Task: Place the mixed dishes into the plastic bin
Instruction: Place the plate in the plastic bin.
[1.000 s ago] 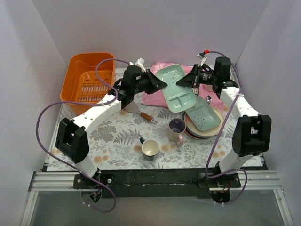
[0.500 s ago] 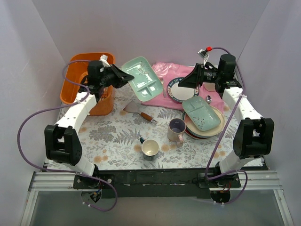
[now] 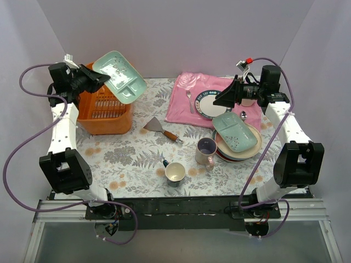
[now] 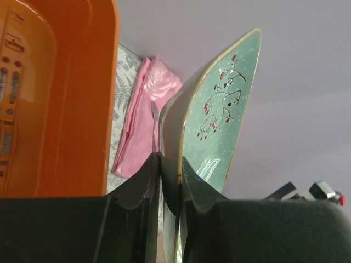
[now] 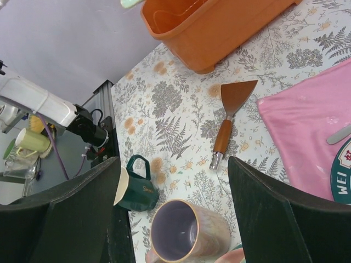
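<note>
The left hand (image 3: 97,81) is at the bench's (image 3: 131,156) 10 o'clock, pinched narrow on the rim of a mint tray (image 3: 120,76). The left wrist view shows one finger on each face of that rim, with the tray standing on edge between them. From above, the tray hangs tilted in the air over the 1 o'clock corner of the bin (image 3: 104,104), its free end reaching past the bin toward 3 o'clock; whether it touches the bin's rim I cannot tell. The bin stands upright, its slotted base showing.

The right hand (image 3: 219,99) hovers at the bench's 2 o'clock, its fingers spread wide with nothing between them. It is over a blue-rimmed plate (image 3: 211,105) that lies on a pink cloth (image 3: 181,112); a fork (image 3: 189,98) lies on the cloth at the plate's 9 o'clock.

At the plate's 5 o'clock a second tray (image 3: 236,133) rests on a stack of plates (image 3: 244,154); a lilac mug (image 3: 207,150) stands upright just beside the stack at its 9 o'clock. A dark green mug (image 3: 175,172) stands near the bench's 6 o'clock, apart from the rest. A spatula (image 3: 162,130) lies flat near the bench's centre, blade toward 10 o'clock and handle toward 4.
</note>
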Controlling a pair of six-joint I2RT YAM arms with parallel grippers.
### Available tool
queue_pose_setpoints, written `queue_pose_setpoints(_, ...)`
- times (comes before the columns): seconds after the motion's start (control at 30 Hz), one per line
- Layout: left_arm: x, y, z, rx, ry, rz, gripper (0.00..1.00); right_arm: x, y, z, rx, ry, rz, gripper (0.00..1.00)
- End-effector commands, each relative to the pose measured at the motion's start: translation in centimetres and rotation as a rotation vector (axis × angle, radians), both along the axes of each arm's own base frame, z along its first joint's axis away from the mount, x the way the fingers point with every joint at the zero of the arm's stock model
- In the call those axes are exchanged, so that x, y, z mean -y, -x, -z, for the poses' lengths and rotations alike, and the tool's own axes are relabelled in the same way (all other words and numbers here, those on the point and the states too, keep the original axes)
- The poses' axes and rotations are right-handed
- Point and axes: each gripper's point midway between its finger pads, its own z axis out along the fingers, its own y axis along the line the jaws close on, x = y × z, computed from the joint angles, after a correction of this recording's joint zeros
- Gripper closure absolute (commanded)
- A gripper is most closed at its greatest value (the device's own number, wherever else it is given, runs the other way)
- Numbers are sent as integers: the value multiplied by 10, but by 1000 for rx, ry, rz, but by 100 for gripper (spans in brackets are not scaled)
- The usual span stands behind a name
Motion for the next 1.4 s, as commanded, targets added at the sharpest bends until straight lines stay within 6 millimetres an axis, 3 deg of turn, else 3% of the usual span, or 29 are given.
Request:
queue_pose_setpoints(0.0, -22, -8, -59, 135, 65, -108, 100, 2, 7, -21, 108, 18, -5, 14)
queue_pose_setpoints(0.1, -48, -27, -60, 135, 132, -290, 100, 3, 8, -20, 105, 18, -2, 14)
queue_pose_setpoints(0.23, -91, -47, -41, 79, 261, -578, 100, 4, 9, -20, 102, 19, 1, 14)
queue_pose_setpoints(0.33, -101, -52, -38, 74, 316, -752, 100, 4, 9, -19, 102, 20, 6, 14)
queue_pose_setpoints(0.37, -114, -52, -41, 103, 298, -859, 100, 5, 9, -19, 102, 21, 7, 14)
queue_pose_setpoints(0.43, -110, -56, -47, 126, 320, -894, 100, 6, 10, -18, 98, 20, 9, 14)
queue_pose_setpoints(0.73, -120, -86, -7, 52, 501, -1003, 100, 10, 4, -17, 93, 37, 55, 14)
queue_pose_setpoints(0.83, -123, -98, 7, 31, 505, -1018, 100, 12, 4, -16, 91, 39, 62, 14)
queue_pose_setpoints(0.9, -124, -104, 3, 37, 502, -1020, 100, 13, 4, -14, 90, 39, 63, 14)
queue_pose_setpoints(0.93, -126, -111, 16, 12, 486, -1035, 100, 13, 4, -14, 88, 39, 63, 14)
queue_pose_setpoints(0.97, -128, -115, 8, 24, 487, -1034, 100, 13, 4, -15, 94, 41, 66, 14)
queue_pose_setpoints(1.17, -131, -136, 38, -39, 462, -1052, 100, 14, 4, -14, 96, 44, 69, 14)
queue_pose_setpoints(1.2, -131, -138, 37, -41, 469, -1053, 100, 23, 0, -15, 101, 46, 96, 14)
queue_pose_setpoints(1.37, -132, -152, 62, -86, 486, -1062, 100, 28, -5, -17, 110, 49, 114, 14)
